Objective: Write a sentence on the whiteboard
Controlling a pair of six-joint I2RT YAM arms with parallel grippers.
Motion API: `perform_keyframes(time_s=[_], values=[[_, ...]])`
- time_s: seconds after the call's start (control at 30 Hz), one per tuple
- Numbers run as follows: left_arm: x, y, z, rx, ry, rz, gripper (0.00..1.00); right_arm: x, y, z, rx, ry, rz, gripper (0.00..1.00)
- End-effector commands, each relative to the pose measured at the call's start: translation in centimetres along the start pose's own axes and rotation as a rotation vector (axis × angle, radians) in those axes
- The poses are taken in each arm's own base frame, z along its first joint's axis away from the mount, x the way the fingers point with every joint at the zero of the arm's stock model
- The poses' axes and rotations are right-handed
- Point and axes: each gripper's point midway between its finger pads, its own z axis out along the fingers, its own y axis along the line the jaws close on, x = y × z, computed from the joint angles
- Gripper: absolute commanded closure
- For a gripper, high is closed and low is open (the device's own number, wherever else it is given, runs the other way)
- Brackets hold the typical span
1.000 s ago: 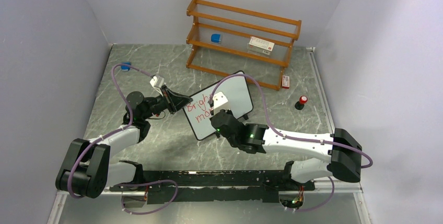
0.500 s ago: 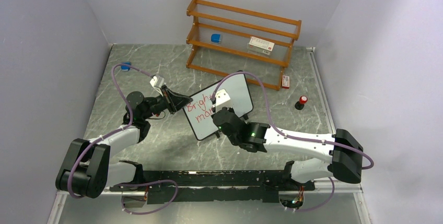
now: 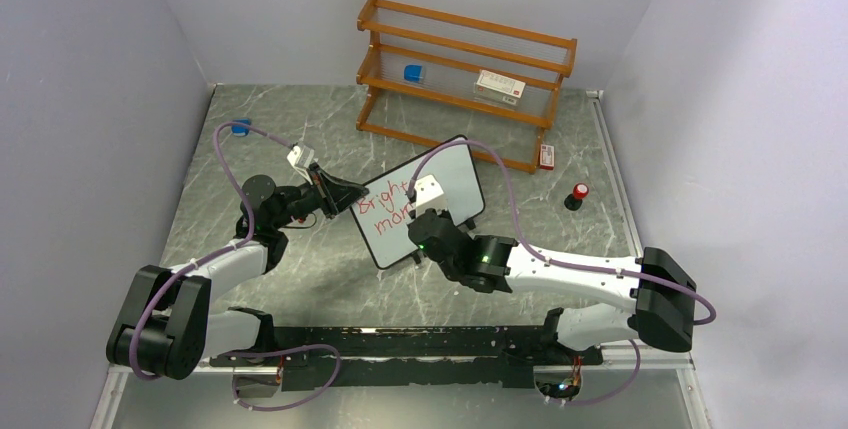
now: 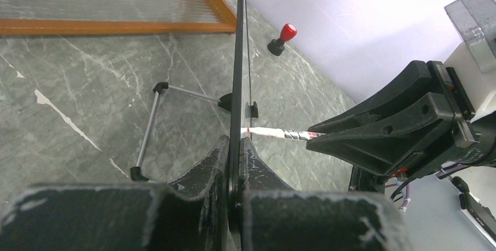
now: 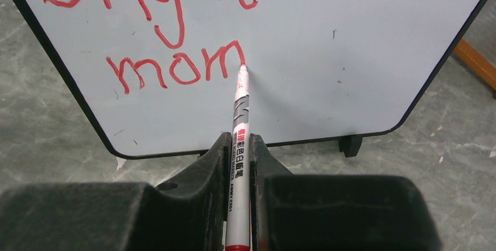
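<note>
Here, on the grey marbled table, I work the whiteboard with both arms. It stands near the middle of the table, in front of the wooden shelf and apart from it, tilted back on its small black feet. In the left wrist view a wire prop braces it from behind.

My left gripper is pressed together on the board's left edge. Seen from that wrist, the thin black frame runs straight up from between the two fingers.

My right gripper reaches in from the front, its fingers pinched tight on a white marker with printed lettering on the barrel and a red end. The marker's tip touches the board's face at the foot of the last stroke.

Red handwriting fills the board's left part. The upper line reads "Bright". The lower line reads "mom" or "morn"; I cannot tell which. The right half of the board is bare.

On the shelf sit a small blue thing and a white box with red print. Another small box lies beside the shelf's right foot. A red-topped black knob stands on the table to the right, well clear of the board. A blue piece lies near the far left corner.
</note>
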Motion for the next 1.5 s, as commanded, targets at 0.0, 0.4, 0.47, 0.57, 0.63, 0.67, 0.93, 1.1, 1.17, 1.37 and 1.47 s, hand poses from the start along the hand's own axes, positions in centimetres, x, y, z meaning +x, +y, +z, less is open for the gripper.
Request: perform_keyframes(time_s=[0.0, 0.4, 0.47, 0.57, 0.63, 0.67, 0.93, 1.1, 1.17, 1.37, 1.47], values=[[-0.7, -0.8, 0.4, 0.035, 0.001, 0.038, 0.95, 1.1, -0.3, 0.0, 0.004, 0.029, 0.010, 1.00], [-0.7, -0.6, 0.4, 0.028, 0.001, 0.039, 0.95, -0.1, -0.7, -0.5, 0.005, -0.010, 0.031, 1.00], [-0.7, -0.6, 0.4, 0.026, 0.003, 0.036, 0.95, -0.5, -0.7, -0.7, -0.004, -0.025, 0.038, 1.00], [-0.7, -0.5, 0.4, 0.022, 0.003, 0.037, 0.95, -0.9, -0.8, -1.0, -0.013, -0.041, 0.042, 1.00], [-0.7, -0.5, 0.4, 0.023, 0.003, 0.036, 0.95, -1.1, -1.1, -1.2, -0.009, -0.048, 0.047, 1.00], [-0.7, -0.5, 0.4, 0.022, 0.002, 0.035, 0.95, -1.2, -1.3, -1.2, -0.006, -0.052, 0.053, 1.00], [-0.6, -0.5, 0.5, 0.023, 0.005, 0.032, 0.95, -1.6, -2.6, -0.8, -0.022, -0.073, 0.110, 1.00], [-0.6, -0.5, 0.5, 0.023, 0.006, 0.034, 0.95, -1.5, -2.1, -0.4, -0.054, -0.071, 0.112, 1.00], [-0.6, -0.4, 0.5, 0.022, 0.008, 0.032, 0.95, -1.4, -2.0, -0.2, -0.054, -0.067, 0.110, 1.00], [-0.6, -0.4, 0.5, 0.026, 0.009, 0.031, 0.95, -1.2, -1.6, 0.2, -0.063, -0.063, 0.110, 1.00], [-0.5, -0.4, 0.5, 0.024, 0.009, 0.032, 0.95, -1.4, -1.4, 0.4, -0.068, -0.064, 0.109, 1.00]])
